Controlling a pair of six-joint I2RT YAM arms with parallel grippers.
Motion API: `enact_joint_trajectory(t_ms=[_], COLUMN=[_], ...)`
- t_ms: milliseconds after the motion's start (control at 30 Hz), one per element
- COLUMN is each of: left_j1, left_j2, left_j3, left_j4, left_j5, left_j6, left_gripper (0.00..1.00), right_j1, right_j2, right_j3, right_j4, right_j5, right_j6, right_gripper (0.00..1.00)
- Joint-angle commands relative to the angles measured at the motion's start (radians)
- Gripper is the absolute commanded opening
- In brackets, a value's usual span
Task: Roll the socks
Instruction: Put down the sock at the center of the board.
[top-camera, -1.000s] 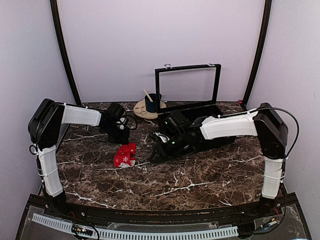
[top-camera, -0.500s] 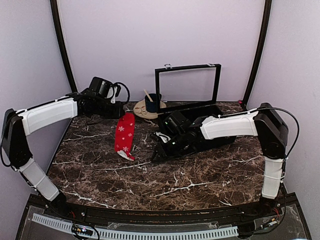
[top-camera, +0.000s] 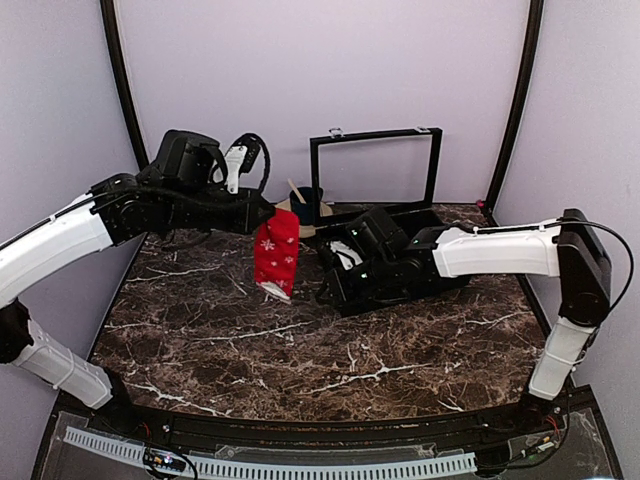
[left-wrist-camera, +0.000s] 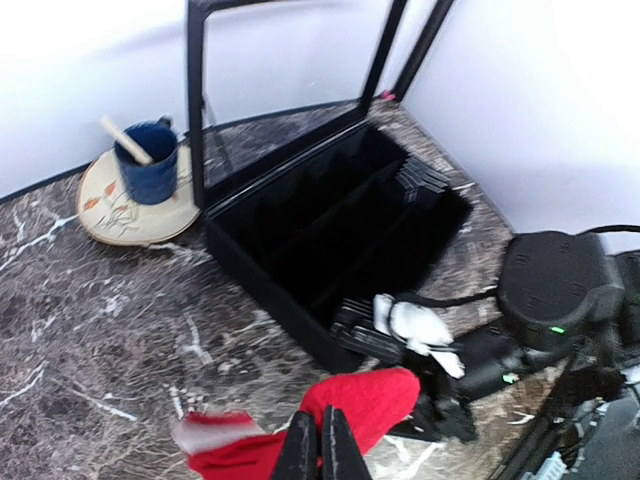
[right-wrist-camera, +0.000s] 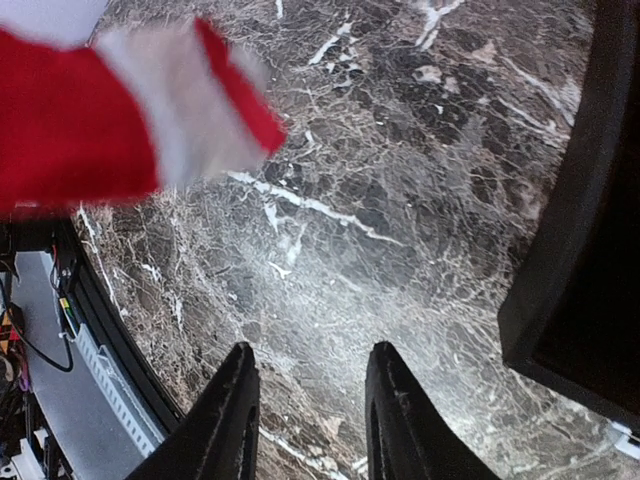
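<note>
Left gripper (top-camera: 262, 214) clamps the red, white-cuffed fabric sock (top-camera: 277, 255) aloft; right gripper (right-wrist-camera: 312, 365) gapes partway, empty, above the dark marble table (right-wrist-camera: 400, 200) beside the black rectangular box (right-wrist-camera: 585, 200).

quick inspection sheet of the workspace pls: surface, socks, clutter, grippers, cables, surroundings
surface: dark marble table top, white veins, no spills seen
job's things: red sock with white snowflake marks hangs in the air beside the box; cannot tell if it is one sock or two together
clutter: black box with its lid standing open; dark blue mug holding a stick, on a plate
grippers: left gripper shut on the red sock; right gripper open and empty, over bare table
cables: black cable loop at the left wrist, clear of the sock
surroundings: lilac walls, black poles at the corners
</note>
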Motion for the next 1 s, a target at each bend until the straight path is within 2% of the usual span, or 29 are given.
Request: enact_joint_trajectory(t_ms=[0, 100, 267, 367, 500, 667, 800, 900, 967], left_j1=[-0.025, -0.023, -0.022, -0.019, -0.019, -0.019, -0.042, -0.087, -0.094], left_j2=[-0.068, -0.068, -0.110, -0.092, -0.091, -0.119, -0.116, -0.132, -0.148], left_j3=[0.002, -0.043, -0.248, -0.307, -0.300, -0.282, -0.139, -0.033, -0.017], left_j4=[0.001, 0.046, 0.206, 0.235, 0.215, 0.180, 0.080, -0.059, -0.150], left_j5=[-0.022, 0.032, 0.134, 0.207, 0.248, 0.219, 0.248, 0.151, 0.075], left_j6=[-0.024, 0.002, 0.006, -0.018, -0.052, -0.068, -0.119, -0.142, -0.197], left_gripper=[0.00, 0.00, 0.00, 0.00, 0.00, 0.00, 0.00, 0.00, 0.00], right_j1=[-0.008, -0.009, -0.009, -0.008, -0.005, -0.002, 0.002, 0.002, 0.002], right_j2=[-0.063, -0.075, -0.099, -0.118, -0.149, -0.167, -0.175, -0.185, -0.186], right_j3=[-0.044, -0.053, -0.097, -0.146, -0.175, -0.191, -0.187, -0.188, -0.188], right_j4=[0.056, 0.055, 0.091, 0.110, 0.113, 0.118, 0.105, 0.097, 0.095], right_j5=[0.094, 0.086, 0.066, 0.040, 0.025, 0.009, 0.019, 0.035, 0.038], right_j6=[0.011, 0.018, 0.032, 0.033, 0.005, -0.013, -0.022, -0.027, -0.032], right_gripper=[0.34, 0.34, 0.35, 0.35, 0.36, 0.36, 0.36, 0.37, 0.36])
